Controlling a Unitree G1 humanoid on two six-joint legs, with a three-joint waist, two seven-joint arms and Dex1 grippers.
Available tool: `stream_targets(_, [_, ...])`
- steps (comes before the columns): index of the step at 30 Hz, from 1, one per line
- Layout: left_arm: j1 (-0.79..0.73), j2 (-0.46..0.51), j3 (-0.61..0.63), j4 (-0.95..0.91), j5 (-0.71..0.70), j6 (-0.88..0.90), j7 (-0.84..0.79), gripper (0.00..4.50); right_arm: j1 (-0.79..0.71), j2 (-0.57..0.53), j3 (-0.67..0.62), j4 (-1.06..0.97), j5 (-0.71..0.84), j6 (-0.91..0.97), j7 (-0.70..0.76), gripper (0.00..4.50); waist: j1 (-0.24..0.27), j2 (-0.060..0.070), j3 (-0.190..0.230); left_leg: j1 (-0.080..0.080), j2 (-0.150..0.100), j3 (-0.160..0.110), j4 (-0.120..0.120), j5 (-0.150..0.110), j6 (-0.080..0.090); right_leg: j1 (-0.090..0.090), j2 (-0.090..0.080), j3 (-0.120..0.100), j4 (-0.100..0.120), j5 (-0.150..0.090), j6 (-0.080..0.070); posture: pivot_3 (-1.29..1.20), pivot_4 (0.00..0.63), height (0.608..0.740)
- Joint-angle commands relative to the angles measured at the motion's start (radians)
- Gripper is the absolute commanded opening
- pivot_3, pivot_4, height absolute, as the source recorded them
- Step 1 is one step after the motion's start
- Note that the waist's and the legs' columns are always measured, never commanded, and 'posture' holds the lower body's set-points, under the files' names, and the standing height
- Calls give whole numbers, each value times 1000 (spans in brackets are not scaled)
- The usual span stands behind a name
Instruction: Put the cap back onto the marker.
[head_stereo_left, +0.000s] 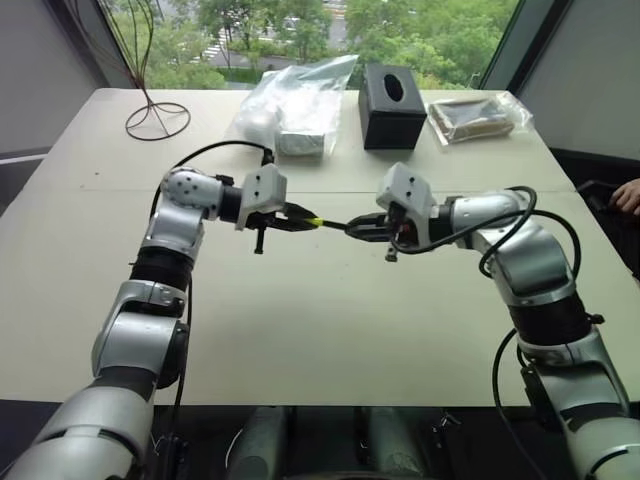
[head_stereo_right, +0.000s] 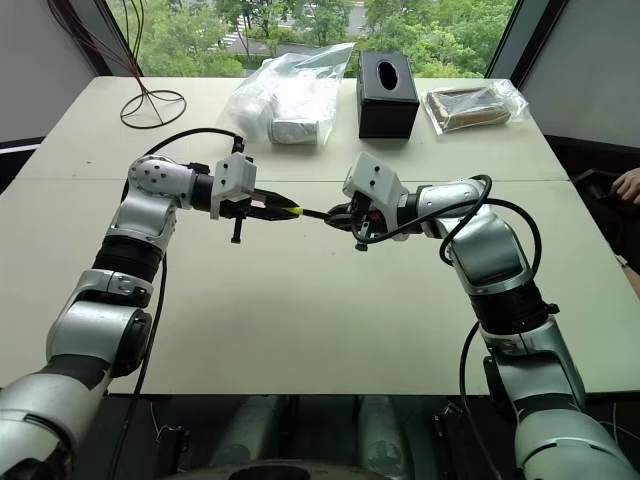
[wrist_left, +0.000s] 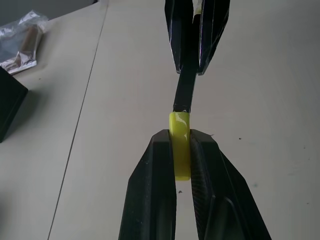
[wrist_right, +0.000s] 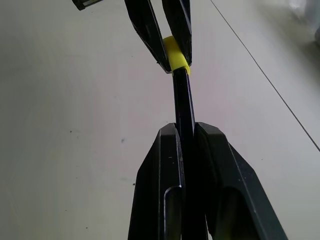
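Above the middle of the table my two grippers meet tip to tip. My left gripper is shut on the yellow cap, a short bright cylinder pinched between its black fingers. My right gripper is shut on the thin black marker, whose shaft runs out from between its fingers into the cap. The marker's end sits inside the cap's open mouth; how deep it goes is hidden.
At the back of the table stand a black tissue box, a clear plastic bag with grey items, a smaller clear bag with a brown item and a wire stand. A person's hand shows at the right edge.
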Motion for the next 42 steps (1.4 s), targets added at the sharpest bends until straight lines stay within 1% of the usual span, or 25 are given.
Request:
stream_targets(1, [10,-48,-67,-83,-54,-18,-74,19,-90,29,-34,-81,61,-73,-11,0,0,0,0,0,0,0,0,0,0,0,0,0,0,0,0,0,150,740])
stream_targets(7, [13,34,-131,-83,18,-118,-124,19,-90,6,-17,-69,59,-91,1,0,-1,0,0,0,0,0,0,0,0,0,0,0,0,0,0,0,150,740])
stream_targets(11, [-10,91,-216,-103,32,-116,-128,19,-90,-2,11,-68,49,-87,-3,0,0,0,0,0,0,0,0,0,0,0,0,0,0,0,0,0,150,740])
stream_targets(17, [-9,89,-247,-176,14,-43,-127,19,-92,14,33,-75,45,-56,-30,0,0,0,0,0,0,0,0,0,0,0,0,0,0,0,0,0,150,740])
stream_targets(24, [-8,40,-242,-164,36,-28,-82,19,-103,27,40,-71,45,-39,-49,0,0,0,0,0,0,0,0,0,0,0,0,0,0,0,0,0,150,740])
stream_targets(28, [-17,40,-228,-141,41,-19,-79,19,-97,15,40,-68,42,-38,-48,0,0,0,0,0,0,0,0,0,0,0,0,0,0,0,0,0,150,740])
stream_targets(30, [-23,45,-220,-128,45,-17,-75,937,-88,1,43,-63,34,-41,-46,0,0,0,0,0,0,0,0,0,0,0,0,0,0,0,0,0,150,740])
stream_targets(31, [-25,47,-218,-124,47,-14,-74,1296,-84,-6,45,-59,30,-42,-45,0,0,0,0,0,0,0,0,0,0,0,0,0,0,0,0,0,150,740])
stream_targets(32, [-28,48,-213,-122,49,-10,-67,1753,-79,-13,47,-55,25,-42,-47,0,2,0,0,0,0,0,0,0,0,0,0,0,0,0,0,0,150,740])
stream_targets(33, [-31,54,-208,-124,48,5,-62,2431,-67,-33,52,-41,11,-52,-47,0,2,0,0,0,0,0,0,0,0,0,0,0,0,0,0,0,150,740])
stream_targets(34, [-34,59,-205,-125,49,11,-55,2794,-55,-50,55,-27,-1,-61,-49,0,1,0,0,0,0,0,0,0,0,0,0,0,0,0,0,0,150,740])
stream_targets(37, [-44,84,-203,-100,87,-17,1,4247,-8,-116,63,17,-38,-100,-53,0,1,0,0,0,0,0,0,0,0,0,0,0,0,0,0,0,150,740])
stream_targets(38, [-48,89,-202,-90,96,-24,17,4420,3,-133,66,27,-45,-113,-54,0,1,0,0,0,0,0,0,0,0,0,0,0,0,0,0,0,150,740])
stream_targets(42, [-81,85,-145,-23,88,-4,144,4420,74,-180,48,73,-73,-146,-95,0,2,0,0,0,0,0,0,0,0,0,0,0,0,0,0,0,150,740])
